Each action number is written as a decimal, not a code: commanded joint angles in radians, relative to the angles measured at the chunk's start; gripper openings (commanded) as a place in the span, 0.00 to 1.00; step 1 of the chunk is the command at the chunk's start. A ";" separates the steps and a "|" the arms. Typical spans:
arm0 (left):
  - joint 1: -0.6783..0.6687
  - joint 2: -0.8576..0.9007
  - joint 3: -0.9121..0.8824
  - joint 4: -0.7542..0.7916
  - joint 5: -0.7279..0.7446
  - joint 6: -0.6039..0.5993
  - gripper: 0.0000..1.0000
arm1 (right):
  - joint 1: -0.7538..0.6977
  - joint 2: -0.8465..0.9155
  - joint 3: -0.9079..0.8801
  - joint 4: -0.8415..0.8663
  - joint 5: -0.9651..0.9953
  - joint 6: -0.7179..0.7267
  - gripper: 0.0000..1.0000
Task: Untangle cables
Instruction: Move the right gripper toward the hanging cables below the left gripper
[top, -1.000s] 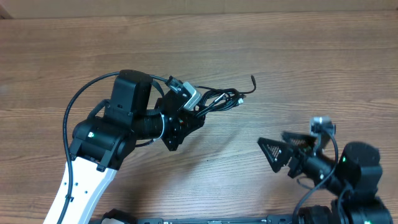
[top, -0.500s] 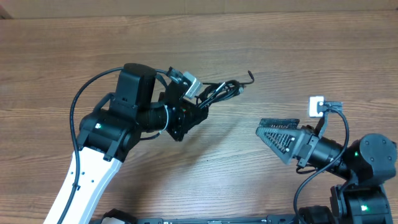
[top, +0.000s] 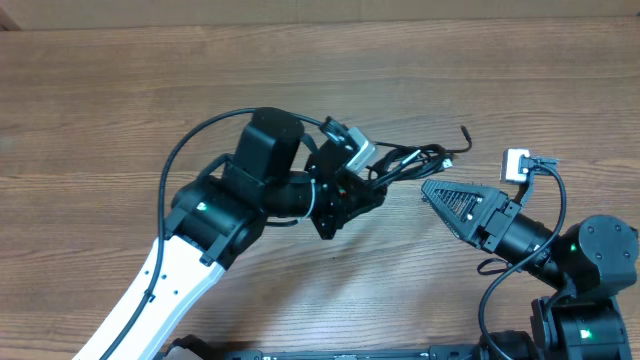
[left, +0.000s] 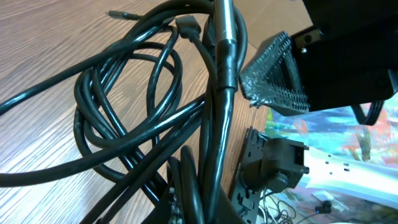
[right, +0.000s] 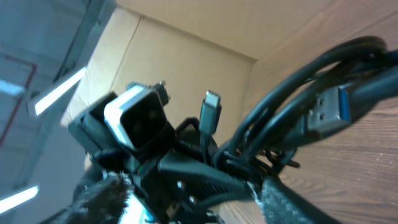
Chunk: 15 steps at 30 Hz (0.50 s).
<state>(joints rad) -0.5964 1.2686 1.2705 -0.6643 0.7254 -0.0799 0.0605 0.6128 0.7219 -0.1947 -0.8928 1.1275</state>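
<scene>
The cables (top: 415, 160) are a tangled bundle of thin black cords, held above the wooden table. One free end (top: 465, 132) sticks out to the right. My left gripper (top: 375, 182) is shut on the bundle. In the left wrist view the loops (left: 155, 118) fan out from its jaws (left: 199, 208). My right gripper (top: 440, 195) is open, its tips just right of and below the bundle, close to it. Its padded finger (left: 277, 74) shows in the left wrist view. The right wrist view shows the cords (right: 292, 134), a silver USB plug (right: 326, 109) and a small plug (right: 211, 106) beyond its spread fingers (right: 199, 205).
The wooden table (top: 120, 90) lies around both arms. A cardboard wall (top: 300, 10) runs along the far edge. The left arm's own thick black wire (top: 180, 160) loops out to its left. The right arm's base (top: 590, 270) stands at the front right.
My left arm has swung right, carrying the cable bundle toward the right gripper. My right gripper has moved up and forward, so its tips are now beside the bundle.
</scene>
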 joint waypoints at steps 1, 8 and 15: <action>-0.033 0.016 0.023 0.038 0.008 -0.014 0.04 | 0.000 -0.001 0.023 0.006 0.063 0.002 0.61; -0.047 0.021 0.023 0.056 0.012 -0.040 0.04 | 0.000 -0.001 0.023 -0.071 0.135 -0.036 0.57; -0.048 0.021 0.023 0.071 0.053 -0.040 0.04 | 0.000 -0.001 0.023 -0.113 0.182 -0.036 0.49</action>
<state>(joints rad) -0.6403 1.2892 1.2705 -0.6044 0.7399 -0.1070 0.0605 0.6136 0.7219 -0.3164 -0.7471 1.1000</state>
